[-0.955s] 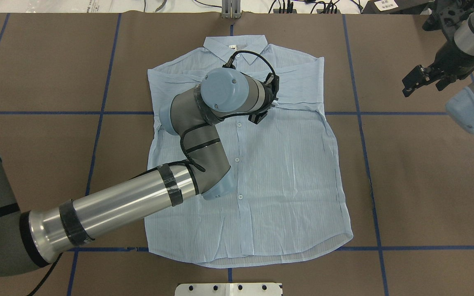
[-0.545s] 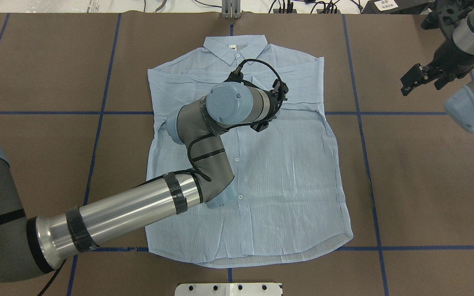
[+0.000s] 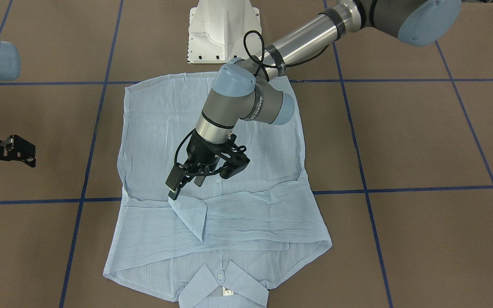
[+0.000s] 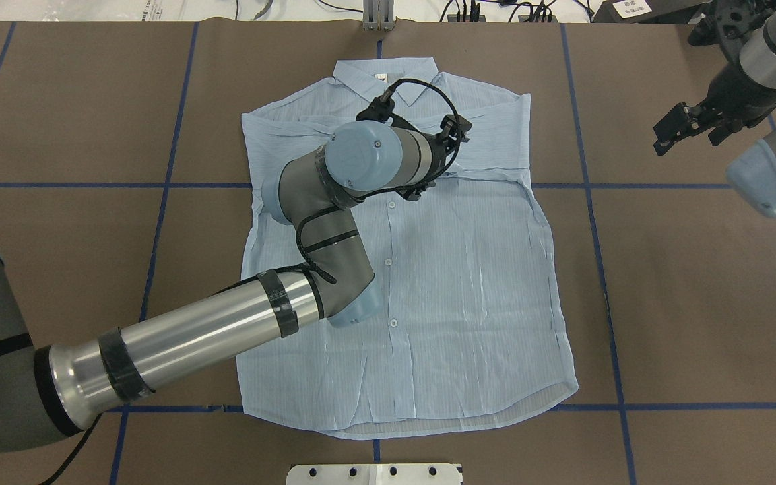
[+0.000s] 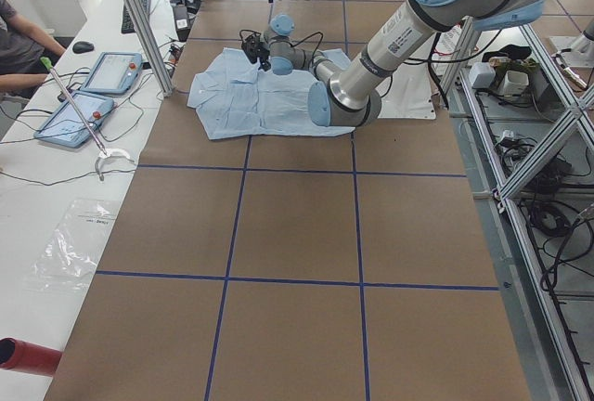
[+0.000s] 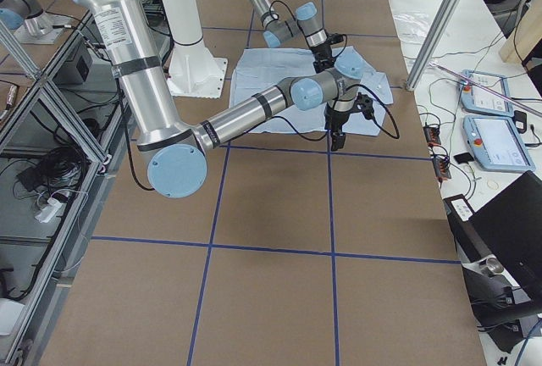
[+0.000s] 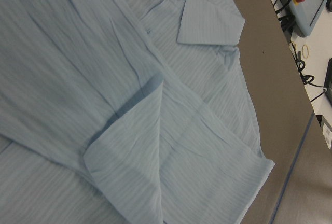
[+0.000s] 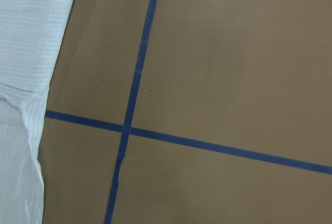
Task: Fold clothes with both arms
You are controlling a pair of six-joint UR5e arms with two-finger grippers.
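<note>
The shirt [image 4: 482, 283] lies flat on the brown counter [image 4: 698, 303], buttoned and front up, and we take its collar [image 4: 361, 71] as our mark. Just to the hem side of the collar, a sleeve [image 3: 250, 205] is laid across the chest. Its cuff [image 3: 191, 214] ends a little past the button line.

The left hand [image 3: 182, 188] hangs over the chest near the collar, tilted down, with one fingertip at the corner of that cuff. Its own wrist view shows the cuff and collar close up but no fingers. The hand is spread above the cloth, not pinching the cuff's corner.

The right hand [image 4: 681, 131] is spread and empty. It hovers over bare counter well out to the side of the collar, clear of the shirt.

We judge the sleeve-folding step to be in hand, or nearly closed. The body is not yet folded, and the hem [image 4: 428, 421] lies open at the end farthest from the collar.

The next move calls for the cuff to be left flat and square on the chest. The left hand should then lift straight off, so the thin cloth is not dragged along. After that we would expect both hands to take matching points on the shirt. The right hand must first come in toward the collar side.
</note>
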